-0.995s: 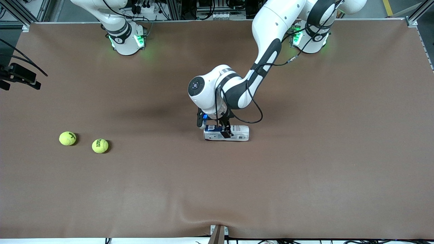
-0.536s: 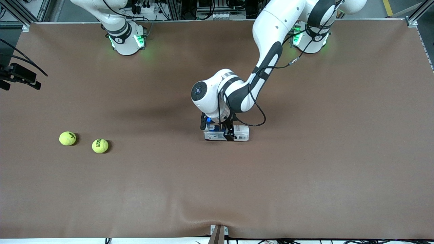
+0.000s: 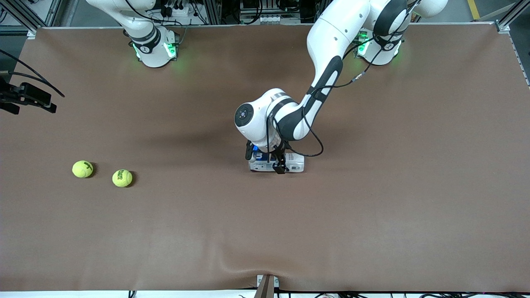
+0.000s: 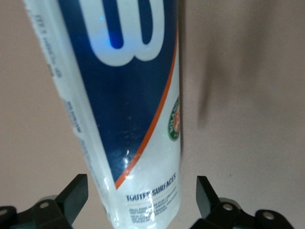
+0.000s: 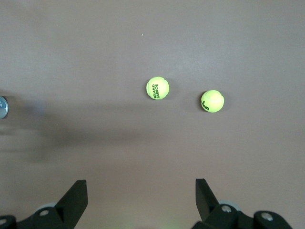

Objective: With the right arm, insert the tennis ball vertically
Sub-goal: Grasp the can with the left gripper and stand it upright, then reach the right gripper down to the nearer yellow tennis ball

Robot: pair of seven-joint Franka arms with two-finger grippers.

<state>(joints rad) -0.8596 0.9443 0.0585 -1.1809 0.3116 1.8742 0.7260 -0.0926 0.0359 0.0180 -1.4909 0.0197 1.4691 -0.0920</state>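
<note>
Two yellow-green tennis balls lie on the brown table toward the right arm's end; both also show in the right wrist view. A white and blue ball can lies on its side at the table's middle. My left gripper is down over the can, open, one finger on each side with gaps; up close the can fills that arm's wrist view between the fingers of the left gripper. My right gripper is open and empty, high above the table, and shows as a black shape at the front view's edge.
The brown table cover has a wrinkle at its near edge by a small bracket. A small round grey thing shows at the edge of the right wrist view. The two arm bases stand at the table's far edge.
The left arm has come lower over the can, its fingers now straddling it. The right gripper has shifted slightly. The balls and the can have not moved.
</note>
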